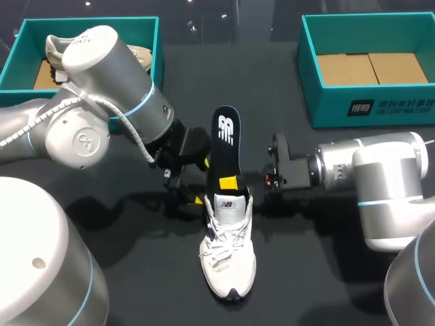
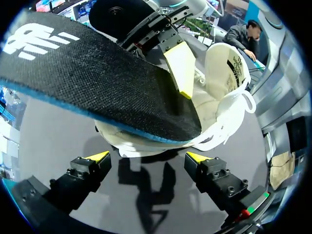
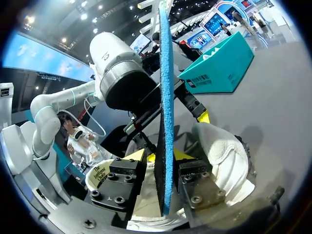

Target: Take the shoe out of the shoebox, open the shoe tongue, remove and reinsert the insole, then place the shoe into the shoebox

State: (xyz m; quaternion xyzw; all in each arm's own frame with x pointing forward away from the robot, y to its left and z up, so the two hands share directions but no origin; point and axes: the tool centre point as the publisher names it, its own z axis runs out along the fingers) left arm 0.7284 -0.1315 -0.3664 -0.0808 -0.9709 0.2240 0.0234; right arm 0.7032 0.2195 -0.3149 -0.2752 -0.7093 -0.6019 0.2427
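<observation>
The black surface (image 1: 149, 285) carries everything. The left arm (image 1: 102, 75) enters from 9 o'clock, and the left jaws stand spread just beside the heel of the white shoe (image 1: 230, 255). The right arm (image 1: 380, 176) enters from 3 o'clock, and the right jaws stand part open around the black insole (image 1: 224, 146). The left shoebox (image 1: 34, 28) at 10 o'clock holds a second shoe (image 1: 56, 47). The right shoebox (image 1: 326, 109) at 1 o'clock shows its cardboard floor. The white shoe lies near 6 o'clock, outside both boxes — the insole rises from its opening toward 12.
</observation>
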